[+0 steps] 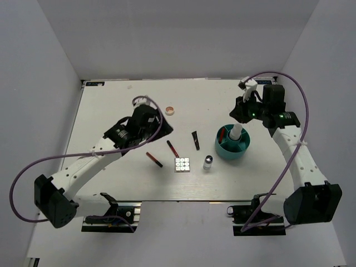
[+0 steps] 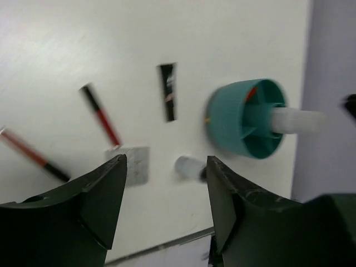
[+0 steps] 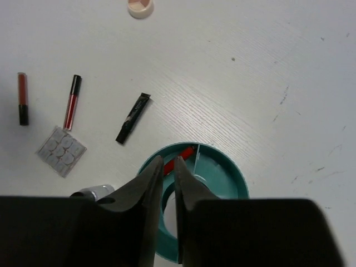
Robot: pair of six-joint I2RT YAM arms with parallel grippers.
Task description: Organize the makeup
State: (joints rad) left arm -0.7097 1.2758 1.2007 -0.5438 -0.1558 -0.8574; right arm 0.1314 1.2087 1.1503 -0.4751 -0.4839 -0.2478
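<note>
Lying scattered on the matte white wood-grain table (image 1: 111, 100), most of the makeup is sitting between the two arms, left of the teal round plastic tub with inner dividers (image 1: 222, 151). A smooth white cylindrical bottle (image 1: 237, 132) is standing upright in the tub. A slim red piece (image 3: 185, 152) is leaning in one of its far compartments, possibly another pencil, though too little is showing to be sure.

Just left of the tub, a short silver-capped vial (image 1: 207, 163) is resting on the table, half hidden behind a finger in the right wrist view. Left of the vial, the square silver-grey palette with a grid of white pans (image 1: 182, 164) is lying flat. A thin red-and-black pencil (image 1: 173, 148) is angling at the palette's far side, and a second red-and-black pencil (image 1: 154, 159) is lying to its left. A flat black tube (image 1: 196, 140) is lying on the far side of the vial, apart from the tub. The round peach compact (image 1: 170, 110) is sitting alone toward the far side, cut off by the top edge of the right wrist view.

The left gripper (image 2: 166, 167) is hovering with its dark, scuffed fingers spread wide and holding nothing; its view is smeared with blur. The right gripper (image 3: 168, 162) is hanging over the tub with its fingers drawn almost together, only a slit between them. It is gripping nothing that shows, and it is covering the bottle from its own camera.
</note>
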